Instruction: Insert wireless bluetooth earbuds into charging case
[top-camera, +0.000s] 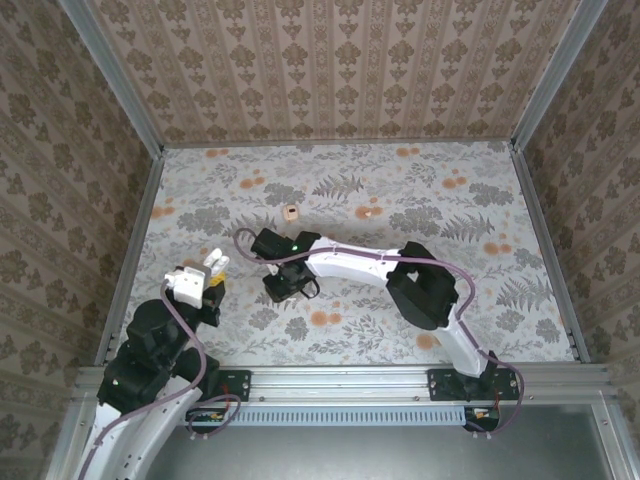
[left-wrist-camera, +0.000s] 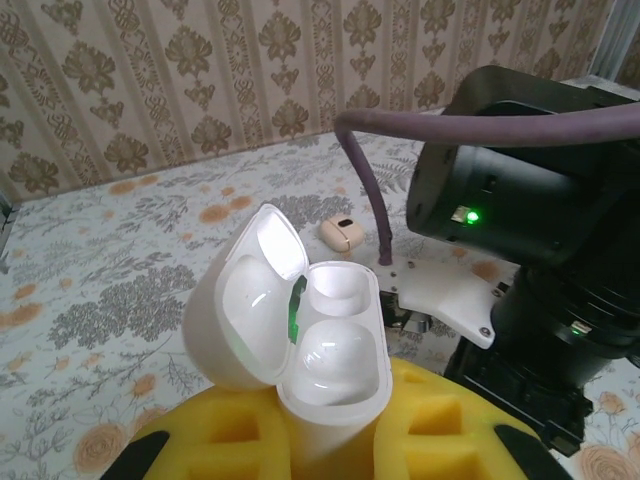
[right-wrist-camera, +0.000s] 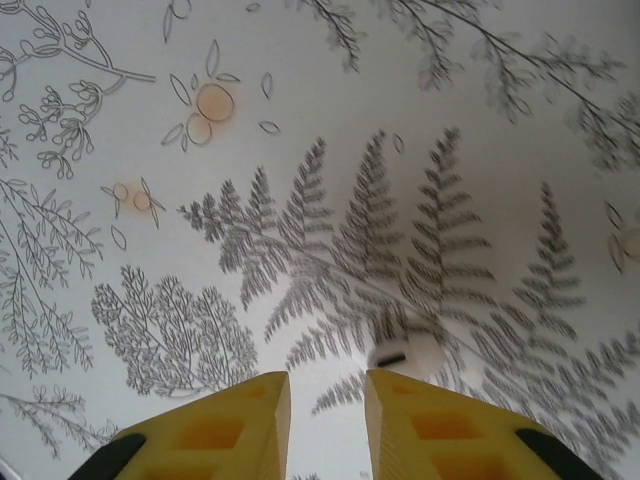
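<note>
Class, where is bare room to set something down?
Free: far right corner past the right arm; strip along the back wall behind the earbud. Crowded: near left, left gripper with charging case beside right gripper.

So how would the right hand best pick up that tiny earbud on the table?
Probably from straight above, pinching the earbud across its rounded body: it lies low and flat on the table, so no side offers anything to catch.

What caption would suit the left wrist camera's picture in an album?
Left gripper holds the charging case with its lid open, the right arm's black wrist close beside it.
</note>
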